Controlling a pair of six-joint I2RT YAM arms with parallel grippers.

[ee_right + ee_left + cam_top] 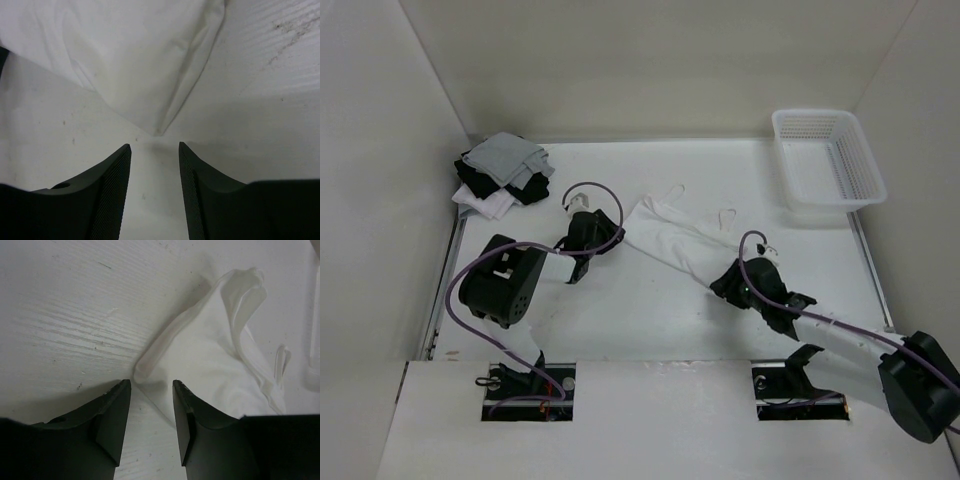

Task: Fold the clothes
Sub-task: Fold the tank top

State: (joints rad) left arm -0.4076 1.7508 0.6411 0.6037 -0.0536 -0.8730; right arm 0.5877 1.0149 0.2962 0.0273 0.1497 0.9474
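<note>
Nearest me, a white board [660, 420] covers the front edge, with two cut-outs where the arm bases sit. Purple cables [470, 272] loop over both arms.

Past that, the worktop [640, 315] is painted white, with a fine ridged grain and scattered dark specks and scuffs that show up in both wrist views.

The right fingers [722, 284] stand apart with nothing between them. Bare worktop shows through the gap, and a pointed corner of the clothes [665, 240] lies just ahead of the tips. The left fingers [610, 236] are likewise parted and hold nothing, with a rolled hem of the same fabric just beyond them.

The clothes lie flat on the middle of the worktop as a white band running diagonally between the two arms, from far left to near right. A thin string loop [725, 215] lies at its far edge. I think it is attached, though the overhead view is too small for me to be sure.

Further back, a stack of grey, black and white garments [505, 175] sits in the far left corner. A white mesh basket [832, 213] sits in the far right corner. Plain off-white walls [650, 70] close in the worktop at the back and on both sides.
</note>
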